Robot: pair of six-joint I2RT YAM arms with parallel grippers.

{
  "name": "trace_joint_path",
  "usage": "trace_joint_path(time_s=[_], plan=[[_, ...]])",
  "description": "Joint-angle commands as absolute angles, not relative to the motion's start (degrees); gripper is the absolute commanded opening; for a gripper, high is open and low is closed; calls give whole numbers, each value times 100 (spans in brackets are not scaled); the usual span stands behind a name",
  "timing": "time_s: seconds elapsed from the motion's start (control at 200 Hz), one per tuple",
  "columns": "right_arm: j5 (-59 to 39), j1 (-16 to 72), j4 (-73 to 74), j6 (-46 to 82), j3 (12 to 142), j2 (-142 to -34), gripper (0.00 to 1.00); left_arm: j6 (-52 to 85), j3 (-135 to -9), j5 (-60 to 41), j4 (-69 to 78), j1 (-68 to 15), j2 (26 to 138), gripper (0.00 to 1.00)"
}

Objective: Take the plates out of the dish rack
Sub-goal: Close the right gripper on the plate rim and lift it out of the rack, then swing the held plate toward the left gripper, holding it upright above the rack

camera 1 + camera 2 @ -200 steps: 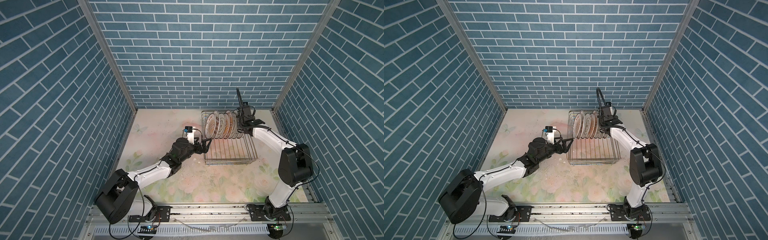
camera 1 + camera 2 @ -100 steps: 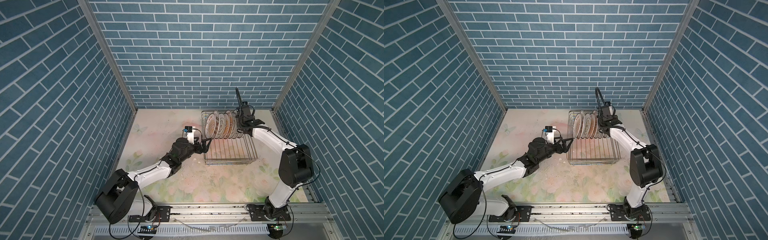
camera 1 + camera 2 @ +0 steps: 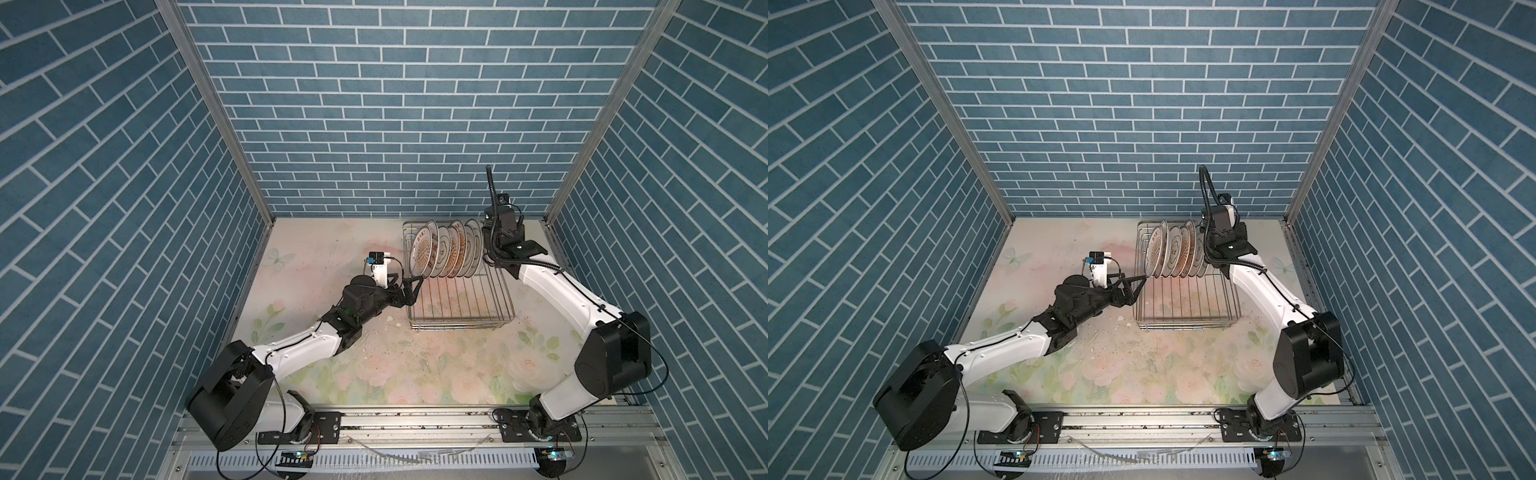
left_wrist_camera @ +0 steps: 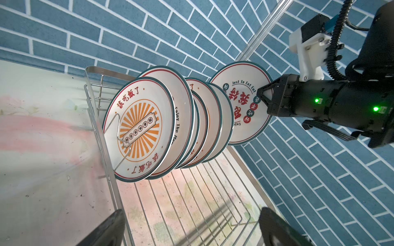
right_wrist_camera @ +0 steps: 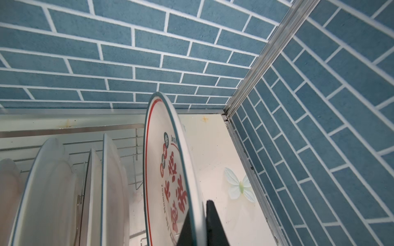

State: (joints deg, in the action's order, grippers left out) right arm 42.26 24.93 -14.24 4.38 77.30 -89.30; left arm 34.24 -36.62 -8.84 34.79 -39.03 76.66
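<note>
Plates (image 3: 446, 251) stand on edge in a row at the far end of the dish rack (image 3: 459, 309), which sits on the bench (image 3: 324, 266) near the back wall. My right pincer (image 4: 261, 94) is clamped on the rim of the end plate (image 4: 241, 110), the one with big red characters, at the right end of the row. In the left wrist view this plate stands apart from its neighbours and higher than them. Whether its lower edge is free of the prongs, I cannot tell. My left pincer (image 3: 413, 291) is wide apart and holds nothing, just beside the left side of the rack and near the sunburst plate (image 4: 138, 127).

I judge that the step is to take the end plate out. To do it well I should pull it straight up, in its own plane, so the rim does not scrape the next plate or catch a prong. The hold is only on a thin edge, so I think a slow move without twisting is better. Only when it is above the rack should I carry it sideways to the bench.
</note>
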Motion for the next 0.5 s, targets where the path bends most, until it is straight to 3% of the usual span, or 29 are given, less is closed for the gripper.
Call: trace_joint_path(time_s=[0.0,0.49], plan=[[4647,2579,-959,216,7552,-8450,0,3444,-3622,-894,3472,-3929,7513,100],[4812,2928,-331,0,6707,-6866,0,3437,-3490,-844,3311,-3938,7028,100]])
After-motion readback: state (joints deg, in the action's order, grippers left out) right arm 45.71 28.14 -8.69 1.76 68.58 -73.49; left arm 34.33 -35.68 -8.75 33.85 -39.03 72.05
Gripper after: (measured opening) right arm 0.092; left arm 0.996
